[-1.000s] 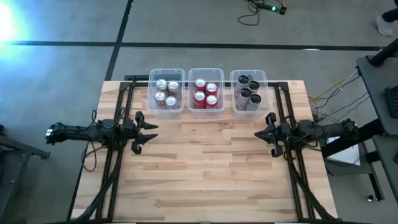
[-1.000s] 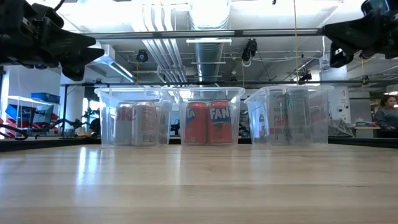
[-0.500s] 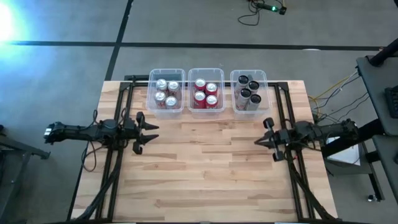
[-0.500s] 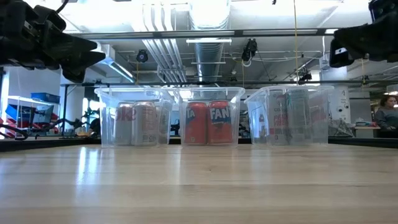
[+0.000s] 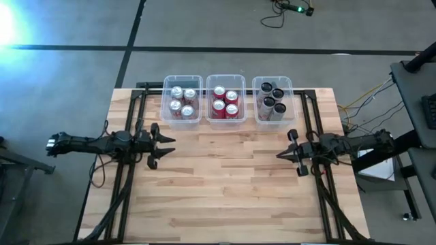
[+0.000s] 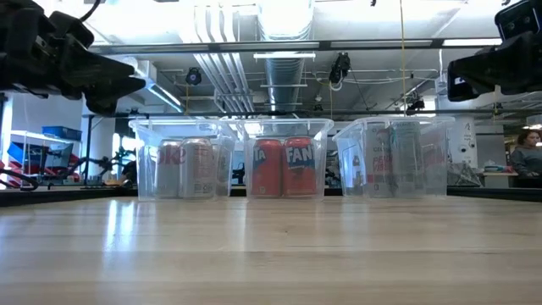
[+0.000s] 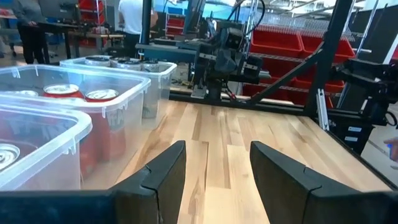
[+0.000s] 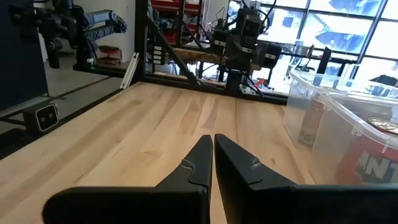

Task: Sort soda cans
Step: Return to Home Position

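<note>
I count three bins. The middle bin holds four red cans, with four silver cans left of it and four black cans right. My left gripper gapes empty; my right gripper is pinched together, empty.

Cannot see rear row behind front soda cans in low view. Cannot read labels through right bin: blurred by plastic. Cropped by right wrist view's edge: red can.
</note>
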Available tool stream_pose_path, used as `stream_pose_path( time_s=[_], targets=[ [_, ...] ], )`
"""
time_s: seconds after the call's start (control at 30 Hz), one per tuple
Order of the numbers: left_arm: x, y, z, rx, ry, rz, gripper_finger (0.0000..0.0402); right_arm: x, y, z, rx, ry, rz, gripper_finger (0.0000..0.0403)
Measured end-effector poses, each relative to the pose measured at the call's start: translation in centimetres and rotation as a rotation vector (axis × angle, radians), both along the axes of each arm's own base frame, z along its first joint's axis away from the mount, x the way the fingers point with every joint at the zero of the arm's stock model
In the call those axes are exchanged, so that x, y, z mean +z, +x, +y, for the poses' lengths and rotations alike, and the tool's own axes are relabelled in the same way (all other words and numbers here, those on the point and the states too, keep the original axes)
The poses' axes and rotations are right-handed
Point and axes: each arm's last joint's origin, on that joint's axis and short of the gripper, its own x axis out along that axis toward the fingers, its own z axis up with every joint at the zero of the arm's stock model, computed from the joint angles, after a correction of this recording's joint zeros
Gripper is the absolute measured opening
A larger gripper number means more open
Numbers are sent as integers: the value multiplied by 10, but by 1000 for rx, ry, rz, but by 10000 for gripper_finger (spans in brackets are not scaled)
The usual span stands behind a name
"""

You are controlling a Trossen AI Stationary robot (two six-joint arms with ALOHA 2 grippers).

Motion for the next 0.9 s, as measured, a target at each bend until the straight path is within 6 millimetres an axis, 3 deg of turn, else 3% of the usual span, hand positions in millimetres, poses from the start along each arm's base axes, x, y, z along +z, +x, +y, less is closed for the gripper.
stream_pose_path(
  time_s=[0.9],
  targets=[
    [-8,5,0,-1,5,85,164,0,0,0,2,0,1,12]
  ],
)
